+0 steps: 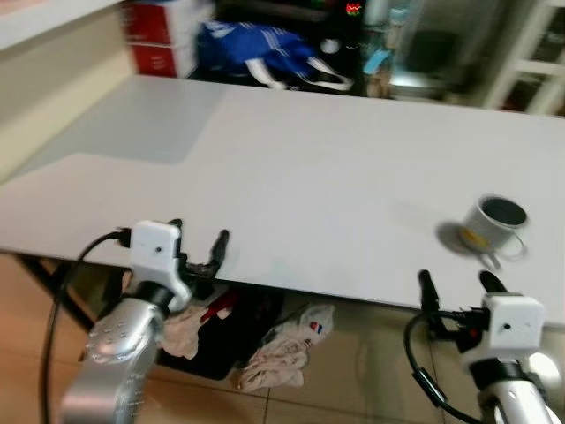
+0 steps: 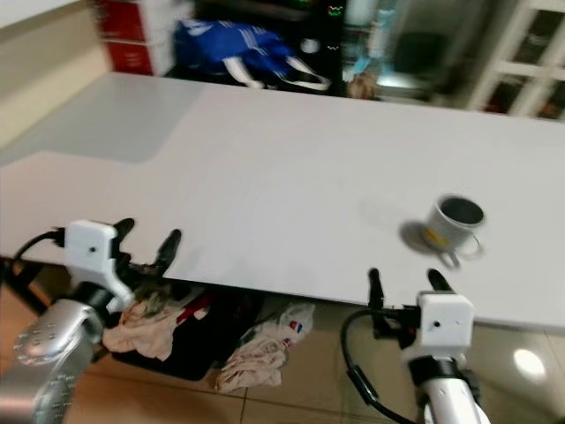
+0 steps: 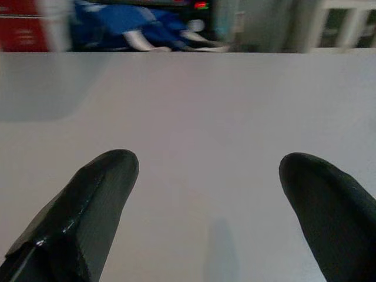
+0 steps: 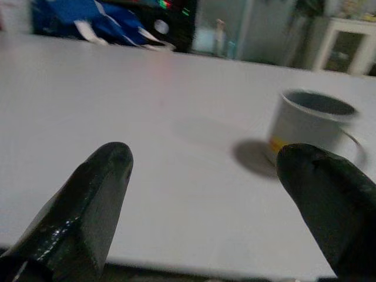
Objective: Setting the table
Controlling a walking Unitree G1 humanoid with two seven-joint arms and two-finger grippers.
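Left arm: silver, bent up from below, reaching to the near edge of the tabletop (image 1: pixel 291 168).
Left pincer (image 1: pixel 199 246): its two black fingers point forward over the near edge, spread wide apart, with nothing between them.
Right arm: silver too, coming up at the near edge, on the right side.
Right pincer (image 1: pixel 455 284): fingers stand up and point forward, spread wide, holding nothing (the mug sits past them, a bit toward the right finger).
Mug (image 1: pixel 494 223): one, white with a dark inside and a bit of yellow on its side, handle to the right. It stands upright on the right part of the tabletop, near the right pincer but not touching it.
Tabletop: one, big, white and flat.
Floor (image 1: pixel 353 353): brown tiles, with a heap of pale cloths (image 1: pixel 282 349) under the near edge.
Far side: a blue bag (image 1: pixel 265 49) and two red boxes (image 1: pixel 159 40) (all blurry).
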